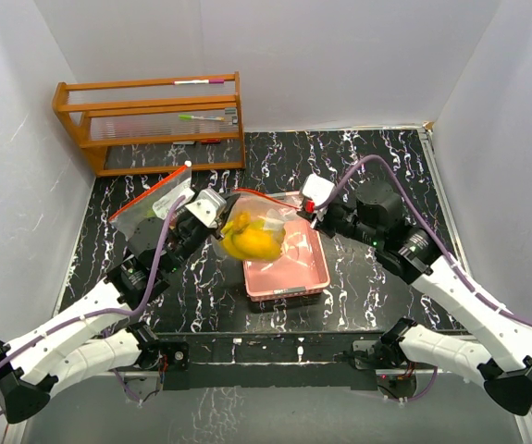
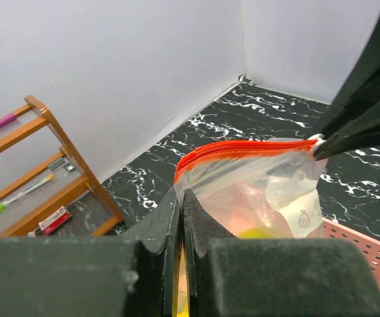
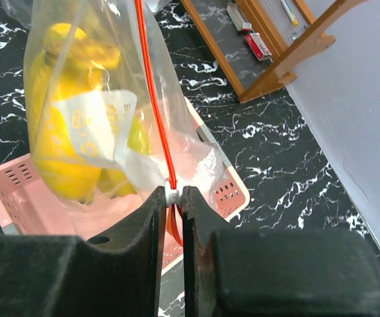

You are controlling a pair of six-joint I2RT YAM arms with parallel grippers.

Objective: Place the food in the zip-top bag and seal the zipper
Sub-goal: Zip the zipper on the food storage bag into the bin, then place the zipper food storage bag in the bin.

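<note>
A clear zip-top bag [image 1: 264, 227] with a red zipper strip [image 2: 242, 150] hangs stretched between my two grippers above the pink basket [image 1: 307, 277]. Yellow toy food [image 1: 251, 243] sits inside the bag and also shows in the right wrist view [image 3: 64, 152]. My left gripper [image 2: 181, 193] is shut on the bag's left top corner. My right gripper [image 3: 172, 191] is shut on the white zipper slider [image 3: 170, 193] at the bag's right end, where the zipper strip [image 3: 151, 99] runs away from it. Other foods are hidden.
The pink basket [image 3: 232, 191] lies under the bag at mid table. A second red-edged bag [image 1: 147, 202] lies on the black marble table [image 1: 367, 157] behind the left arm. A wooden rack [image 1: 154, 120] with pens stands at the back left. White walls enclose the table.
</note>
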